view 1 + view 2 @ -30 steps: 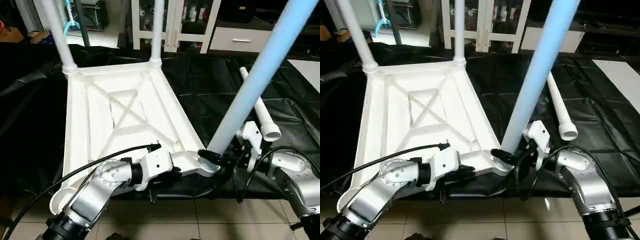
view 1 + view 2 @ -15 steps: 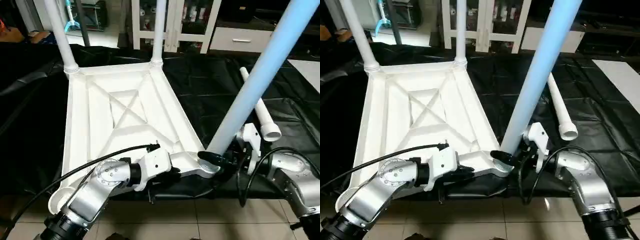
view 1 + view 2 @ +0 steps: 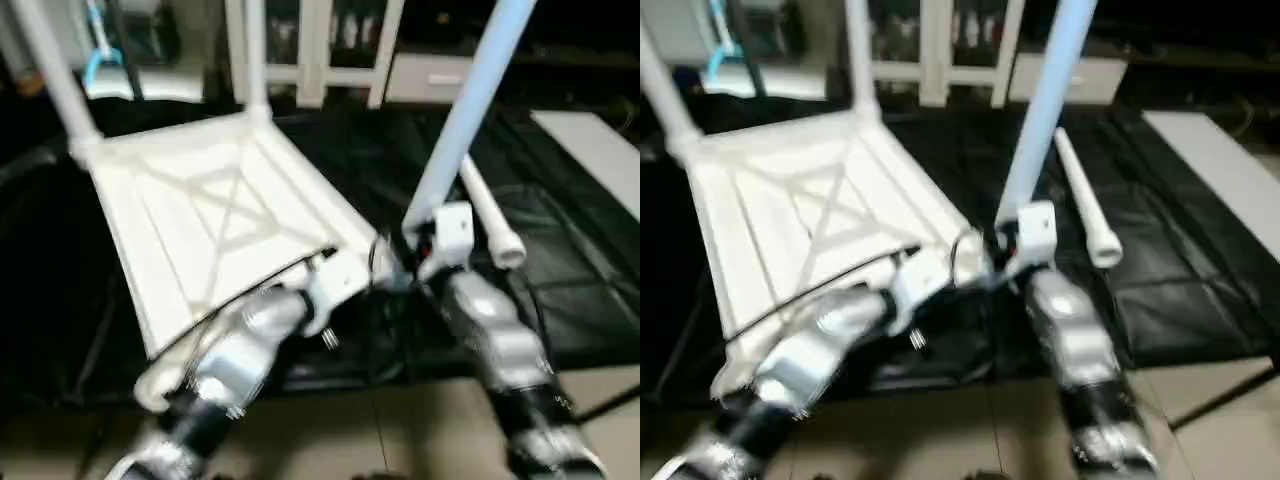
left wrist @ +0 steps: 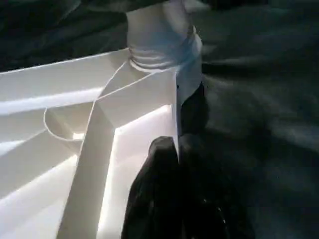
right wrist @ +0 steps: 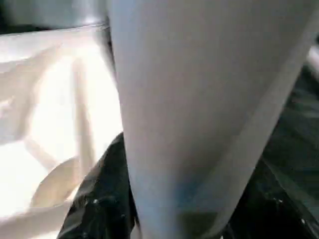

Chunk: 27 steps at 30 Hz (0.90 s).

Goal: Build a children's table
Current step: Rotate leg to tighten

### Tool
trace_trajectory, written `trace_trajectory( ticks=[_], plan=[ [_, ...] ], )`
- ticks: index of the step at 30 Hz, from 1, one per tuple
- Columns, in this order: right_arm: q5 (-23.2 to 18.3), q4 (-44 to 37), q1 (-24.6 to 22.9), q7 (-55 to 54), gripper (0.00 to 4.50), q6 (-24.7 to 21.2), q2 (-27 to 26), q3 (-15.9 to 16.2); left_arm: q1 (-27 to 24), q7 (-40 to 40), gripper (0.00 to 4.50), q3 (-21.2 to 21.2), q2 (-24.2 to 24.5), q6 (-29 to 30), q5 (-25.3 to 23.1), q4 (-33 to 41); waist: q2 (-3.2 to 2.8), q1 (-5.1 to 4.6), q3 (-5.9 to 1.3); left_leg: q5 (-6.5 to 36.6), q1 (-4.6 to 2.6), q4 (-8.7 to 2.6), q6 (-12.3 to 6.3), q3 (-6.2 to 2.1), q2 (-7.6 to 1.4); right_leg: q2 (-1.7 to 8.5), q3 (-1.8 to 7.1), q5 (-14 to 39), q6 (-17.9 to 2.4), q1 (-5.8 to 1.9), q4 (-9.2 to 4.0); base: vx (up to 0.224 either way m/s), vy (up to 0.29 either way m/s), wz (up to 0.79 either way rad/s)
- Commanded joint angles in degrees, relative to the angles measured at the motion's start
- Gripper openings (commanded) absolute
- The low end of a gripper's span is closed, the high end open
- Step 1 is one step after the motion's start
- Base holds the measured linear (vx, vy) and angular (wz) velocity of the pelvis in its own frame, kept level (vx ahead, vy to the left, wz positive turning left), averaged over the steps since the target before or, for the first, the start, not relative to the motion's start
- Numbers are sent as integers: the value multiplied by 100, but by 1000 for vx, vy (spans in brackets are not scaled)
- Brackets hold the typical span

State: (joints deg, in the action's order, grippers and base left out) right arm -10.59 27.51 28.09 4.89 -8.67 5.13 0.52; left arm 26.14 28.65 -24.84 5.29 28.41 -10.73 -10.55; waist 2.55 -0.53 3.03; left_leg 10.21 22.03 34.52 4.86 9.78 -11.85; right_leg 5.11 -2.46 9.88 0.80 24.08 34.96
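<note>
The children's table top (image 3: 200, 215) lies upside down on a black sheet, X-ribs facing up. Two white legs (image 3: 50, 75) (image 3: 254, 55) stand in its far corner sockets. A third leg (image 3: 460, 120) rises from the near right corner socket (image 4: 162, 55), leaning slightly right, and my right gripper (image 3: 415, 245) is shut on its base; that leg (image 5: 189, 114) looms close in the right wrist view, with a black finger (image 5: 99, 199) beside it. My left gripper (image 3: 365, 275) is shut on the top's rim (image 4: 174, 107) just beside that socket. A fourth leg (image 3: 485, 215) lies loose on the sheet to the right.
A white glass-door cabinet (image 3: 310, 50) stands behind the sheet. A white flat board (image 3: 590, 140) lies at the far right. Tiled floor (image 3: 380, 430) begins at the sheet's near edge, under my forearms.
The whole picture has swung and blurred, so the camera moved. Both grippers keep their holds at the near right corner. The held leg now looks more upright.
</note>
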Motion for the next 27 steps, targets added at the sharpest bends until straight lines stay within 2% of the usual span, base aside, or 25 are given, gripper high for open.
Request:
trace_trajectory(
  ticks=[1,3,4,5,7,10,12,14,15,16,17,20,23,24,25,26,27],
  plan=[
    [239,631,37,-590,187,4,34,-256,132,-80,0,-59,-215,26,105,287,-15,37,-381,1823,-42,-449,177,-10,-28,155,114,1707,-725,-234,-472,0,0,0],
    [405,720,162,-688,186,77,-79,-196,167,-113,0,-41,-280,10,34,209,-1,30,-388,1560,7,-432,33,7,-22,154,121,1325,-805,-271,-439,0,0,0],
    [467,743,209,-696,186,104,-107,-160,174,-110,0,-40,-277,-21,7,184,-3,30,-396,1494,4,-426,3,11,-19,154,122,1240,-827,-280,-428,0,0,0],
    [457,734,262,-680,186,241,-146,-122,125,-99,0,-25,-204,-62,-28,198,32,29,-394,1390,-1,-418,-58,21,-30,154,125,1076,-876,-281,-420,0,0,0],
    [403,717,272,-587,186,318,-138,-77,76,-108,0,-24,-113,-121,-57,222,-9,45,-401,1170,-15,-401,-157,27,-40,150,133,700,-996,-292,-376,0,0,0],
    [190,603,223,-16,186,600,-170,-5,19,-125,0,12,6,-164,-59,248,-12,57,-410,1007,-22,-391,-266,39,-46,143,136,341,-1125,-314,-331,0,0,0],
    [204,345,98,453,242,825,-109,153,-6,-96,0,32,122,-308,-70,237,-21,78,-405,1051,-29,-388,-346,51,-50,142,136,388,-1191,-313,-352,0,0,0],
    [71,37,-50,786,259,818,-77,187,-22,-40,0,33,223,-458,-71,229,-22,103,-391,1155,-37,-403,-334,51,-71,148,142,562,-1184,-309,-365,0,0,0],
    [42,-70,-106,872,265,799,-53,209,-28,-33,0,43,244,-495,-65,225,-44,126,-398,1247,-63,-406,-292,51,-74,147,146,696,-1168,-294,-374,0,0,0],
    [-12,-294,-224,1041,278,759,2,257,-39,-23,0,69,284,-569,-50,214,-33,127,-388,1291,-60,-416,-275,52,-73,143,147,760,-1146,-296,-388,0,0,0],
    [-71,-678,-449,1267,289,713,134,335,-63,25,0,85,378,-635,-23,222,-59,152,-398,1339,-73,-421,-229,43,-79,144,149,825,-1118,-294,-385,0,0,0],
    [-106,-1039,-665,1386,311,604,265,370,-82,71,0,93,469,-710,-15,211,-55,162,-383,1440,-56,-444,-150,31,-72,138,152,972,-1030,-300,-402,0,0,0],
    [-113,-1707,-1118,1529,340,381,463,393,-84,97,0,152,566,-777,1,128,-89,194,-382,1511,-71,-446,-109,31,-72,131,166,997,-1007,-284,-417,0,0,0],
    [-113,-1707,-1118,1529,345,381,463,393,-84,97,0,152,566,-777,1,128,-83,205,-379,1510,-69,-448,-101,30,-71,129,165,1013,-988,-286,-421,0,0,0],
    [-86,-2005,-1352,1460,353,292,514,357,-43,89,0,182,563,-805,6,44,-84,205,-379,1527,-52,-457,-83,21,-69,138,164,1050,-991,-290,-411,0,0,0],
    [-73,-2163,-1490,1390,365,239,526,306,-11,86,0,194,555,-821,9,-10,-99,237,-367,1585,-79,-453,-69,36,-66,129,174,1153,-921,-263,-453,0,0,0],
    [-46,-2271,-1606,1313,377,231,534,255,20,70,0,208,541,-810,9,-62,-93,234,-375,1648,-66,-469,-49,18,-69,138,169,1225,-909,-277,-442,0,0,0]
  ],
)
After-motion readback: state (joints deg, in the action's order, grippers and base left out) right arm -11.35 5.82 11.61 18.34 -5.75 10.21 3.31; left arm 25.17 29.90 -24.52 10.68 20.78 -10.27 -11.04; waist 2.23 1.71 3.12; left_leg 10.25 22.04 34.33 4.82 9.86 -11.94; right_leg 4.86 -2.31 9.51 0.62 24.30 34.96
